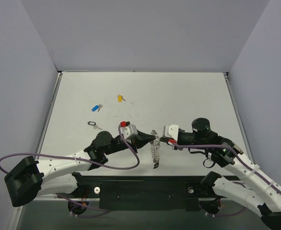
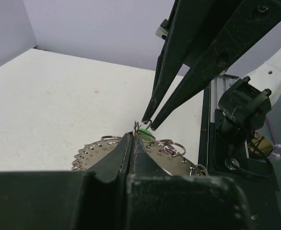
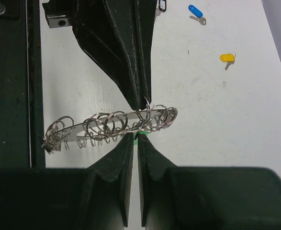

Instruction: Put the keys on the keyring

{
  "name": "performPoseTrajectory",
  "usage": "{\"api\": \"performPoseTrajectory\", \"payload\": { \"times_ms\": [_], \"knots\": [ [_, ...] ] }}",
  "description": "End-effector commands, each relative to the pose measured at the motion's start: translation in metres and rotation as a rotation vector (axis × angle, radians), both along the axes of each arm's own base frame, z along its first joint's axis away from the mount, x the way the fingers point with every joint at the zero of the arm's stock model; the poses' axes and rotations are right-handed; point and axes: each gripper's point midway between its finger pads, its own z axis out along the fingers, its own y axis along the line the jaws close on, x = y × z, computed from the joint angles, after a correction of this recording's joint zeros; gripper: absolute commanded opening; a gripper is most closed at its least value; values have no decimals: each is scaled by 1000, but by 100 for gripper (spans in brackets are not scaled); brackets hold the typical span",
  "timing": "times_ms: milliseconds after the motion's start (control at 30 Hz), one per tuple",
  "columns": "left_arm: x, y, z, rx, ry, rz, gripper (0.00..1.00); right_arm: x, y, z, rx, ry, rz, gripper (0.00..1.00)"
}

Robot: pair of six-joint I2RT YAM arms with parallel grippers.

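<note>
Top view: the left gripper (image 1: 151,139) and right gripper (image 1: 162,140) meet nose to nose low in the centre of the frame. The keyring (image 1: 154,151) is held between them over the tabletop (image 1: 188,96). A blue-headed key (image 1: 96,108), a yellow-headed key (image 1: 120,98) and a black-headed key (image 1: 92,124) lie loose toward the upper left, well apart from the ring.

Left wrist view: the left jaws are closed on the ring's near edge. The right jaws come down from the upper right, slightly open, with the green-headed key (image 2: 145,131) at their tips. The step in hand looks like threading this key onto a wire loop (image 2: 136,127).

Right wrist view: the keyring runs edge-on across mid-frame as a flat silvery hoop crowded with small overlapping rings. The left jaws pinch it from above, and a green sliver shows at the right tips. Next, the key's hole probably has to be worked along the loop's split while the ring is kept steady.
</note>
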Motion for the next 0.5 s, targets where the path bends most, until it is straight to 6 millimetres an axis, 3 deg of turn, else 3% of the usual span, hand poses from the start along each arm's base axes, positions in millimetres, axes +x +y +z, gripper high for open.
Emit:
{"api": "performPoseTrajectory", "payload": {
  "times_ms": [0,200,300,333,400,467],
  "knots": [
    [9,10,57,-242,-22,51,0,-14,2,33,113,116,16,11],
    [2,7,52,-299,-5,16,0,-21,0,64,217,268,1,43],
    [-2,3,53,-307,-9,-1,0,-15,-2,87,288,381,-22,52],
    [-2,1,51,-307,-6,-1,0,-23,0,93,309,454,7,54],
    [-3,-2,52,-315,10,4,0,-19,-2,100,318,563,-9,58],
    [-5,-6,54,-324,27,1,0,-17,-6,93,284,653,-31,60]
  ]
}}
